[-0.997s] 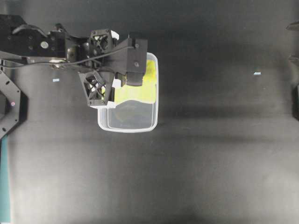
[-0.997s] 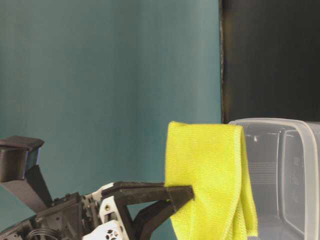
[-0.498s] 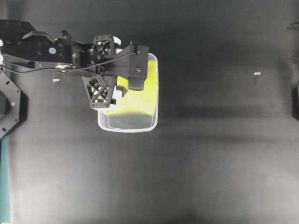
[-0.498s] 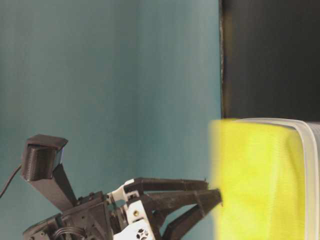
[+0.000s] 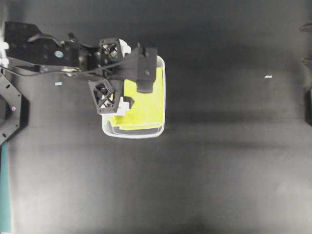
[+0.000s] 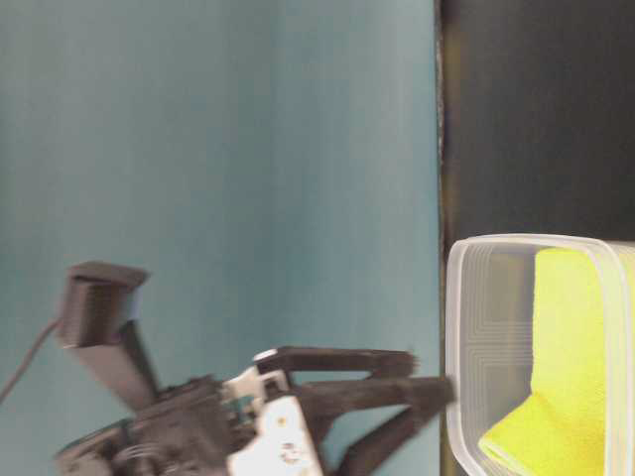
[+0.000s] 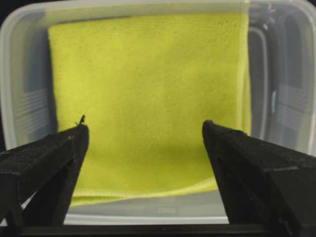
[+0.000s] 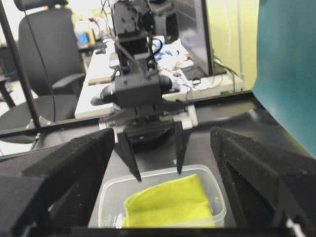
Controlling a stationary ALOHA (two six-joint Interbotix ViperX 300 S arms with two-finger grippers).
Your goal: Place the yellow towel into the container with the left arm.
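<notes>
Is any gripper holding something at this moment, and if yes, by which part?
Nothing is held. The left gripper is open above the yellow towel, which lies in the container. The right gripper is open and empty.

Black tabletop (image 5: 219,170) bearing two small pale tape marks (image 5: 268,76); teal backdrop (image 6: 218,178); office chair (image 8: 47,39) and cluttered desk (image 8: 163,54) beyond.

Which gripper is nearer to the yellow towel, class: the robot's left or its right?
Left. The left gripper hovers open directly over the yellow towel lying in the container. The right gripper stands open farther back, viewing both from across the table.
</notes>
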